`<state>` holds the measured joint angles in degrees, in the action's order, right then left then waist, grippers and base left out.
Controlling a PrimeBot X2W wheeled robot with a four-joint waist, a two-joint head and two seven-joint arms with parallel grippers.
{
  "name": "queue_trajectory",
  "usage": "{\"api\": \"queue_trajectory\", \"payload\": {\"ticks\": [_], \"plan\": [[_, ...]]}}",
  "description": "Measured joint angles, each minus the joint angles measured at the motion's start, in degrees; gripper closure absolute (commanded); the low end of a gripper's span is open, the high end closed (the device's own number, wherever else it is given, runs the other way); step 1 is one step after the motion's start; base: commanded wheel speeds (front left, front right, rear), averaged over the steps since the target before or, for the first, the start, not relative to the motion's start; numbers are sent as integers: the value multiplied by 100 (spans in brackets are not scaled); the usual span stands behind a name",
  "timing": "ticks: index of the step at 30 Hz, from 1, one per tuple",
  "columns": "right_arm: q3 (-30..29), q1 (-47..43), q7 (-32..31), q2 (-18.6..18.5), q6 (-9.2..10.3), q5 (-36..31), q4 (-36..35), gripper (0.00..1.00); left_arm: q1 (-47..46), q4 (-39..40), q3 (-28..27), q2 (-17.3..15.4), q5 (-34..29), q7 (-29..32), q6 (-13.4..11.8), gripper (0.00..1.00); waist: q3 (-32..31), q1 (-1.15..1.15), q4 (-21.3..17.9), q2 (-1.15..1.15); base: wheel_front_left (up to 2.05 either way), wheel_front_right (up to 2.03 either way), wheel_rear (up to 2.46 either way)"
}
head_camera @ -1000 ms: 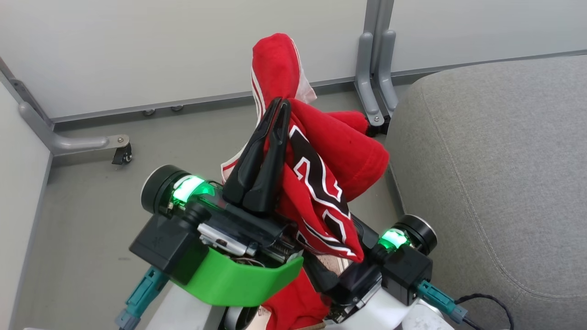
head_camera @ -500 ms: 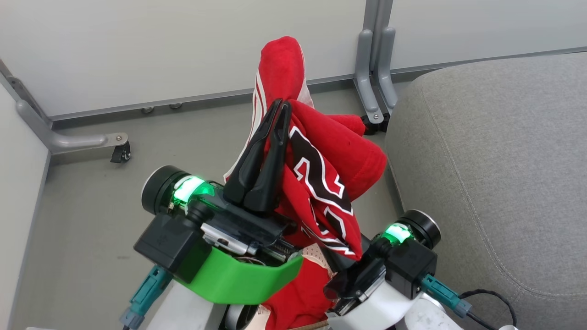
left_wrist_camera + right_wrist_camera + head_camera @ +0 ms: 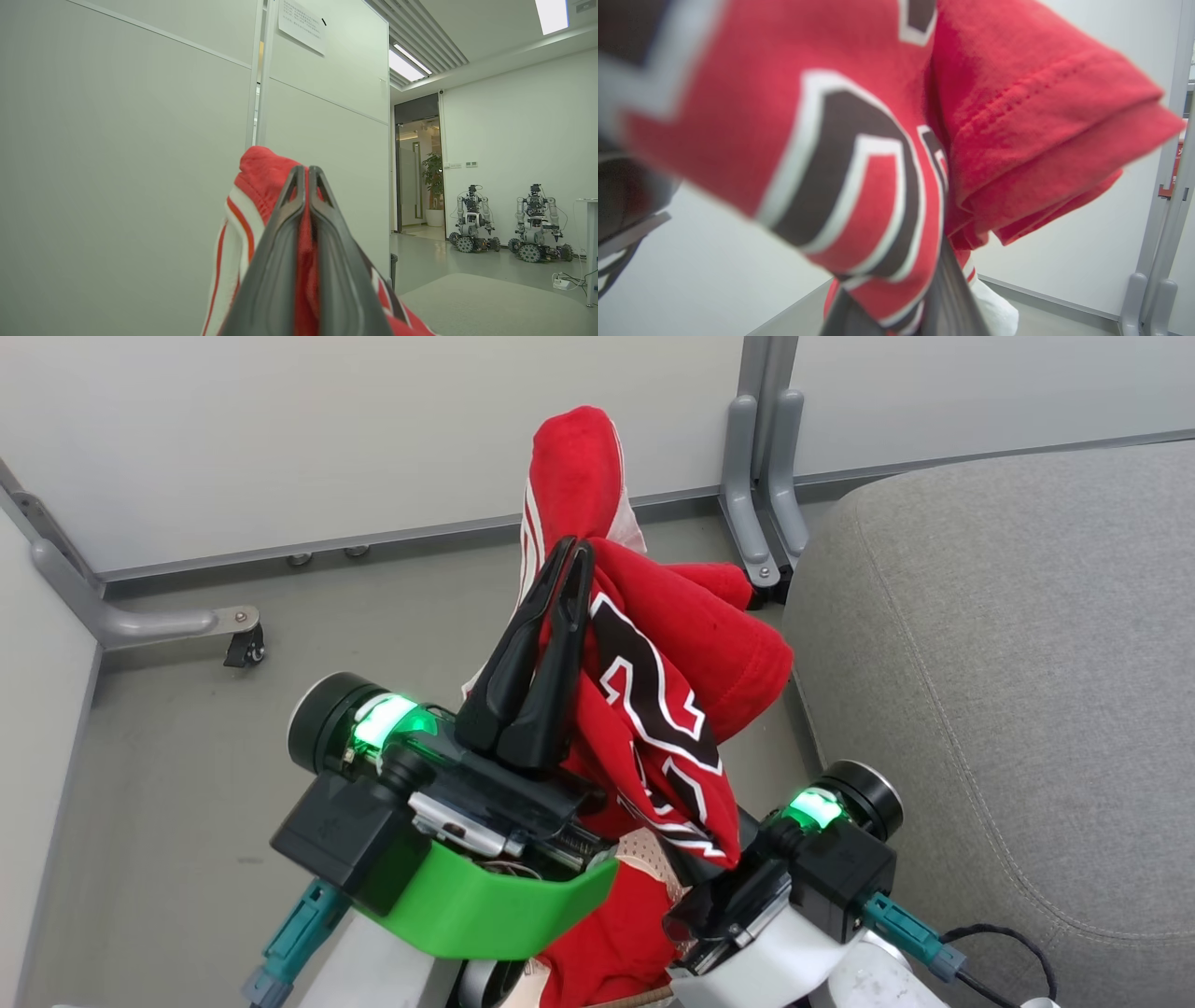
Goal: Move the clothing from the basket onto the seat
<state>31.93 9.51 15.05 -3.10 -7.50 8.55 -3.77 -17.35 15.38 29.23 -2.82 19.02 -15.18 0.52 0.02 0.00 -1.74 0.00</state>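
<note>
Left pincer [image 3: 573, 545], right pincer [image 3: 901, 317] both pinching jersey [image 3: 653, 709]; your draped shirt [image 3: 733, 644] could slip floorward short of the seat [image 3: 1008, 663].

Head view: high, looking down and forward at the clothing [image 3: 695, 635], the floor [image 3: 168, 784] and the seat [image 3: 1008, 663].
Left wrist view: looks roughly level along the left gripper [image 3: 303, 170] toward a partition [image 3: 117, 140], cloth close.
Right wrist view: pressed near the clothing, blurred.
Shared: the clothing in all three; the seat in head and left wrist views.
</note>
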Motion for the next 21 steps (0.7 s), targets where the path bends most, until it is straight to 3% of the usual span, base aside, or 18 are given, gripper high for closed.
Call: {"api": "queue_trajectory", "payload": {"ticks": [11, 12, 14, 15, 16, 21], "plan": [[-55, -1, 0, -1, 0, -48, -91, 100, 1, -45, 19, 0, 1, 0, -1, 100, -24, 0, 19, 0, 0, 0, 0], [-65, -1, 0, -1, 0, -64, -102, 100, 2, -63, 20, 0, 1, 0, -1, 93, -25, 0, 22, 0, 0, 0, 0], [-94, -1, 0, 0, 0, -80, -151, 100, 2, -70, 12, 0, 1, 0, -25, 41, -23, 0, 24, 0, 0, 0, 0], [-110, -1, 0, 0, 0, -91, -168, 100, 2, -75, 10, 0, 0, 0, -35, 7, -22, 0, 26, 0, 0, 0, 0], [-126, -1, 0, 0, 0, -104, -186, 100, 2, -88, 12, 0, -4, 0, -35, 0, -20, 0, 28, 0, 0, 0, 0], [-212, -40, 0, 1, 0, -118, -220, 100, 1, -88, 19, 0, -73, 0, -52, 0, -12, 0, 53, 0, 0, 0, 0]]}}
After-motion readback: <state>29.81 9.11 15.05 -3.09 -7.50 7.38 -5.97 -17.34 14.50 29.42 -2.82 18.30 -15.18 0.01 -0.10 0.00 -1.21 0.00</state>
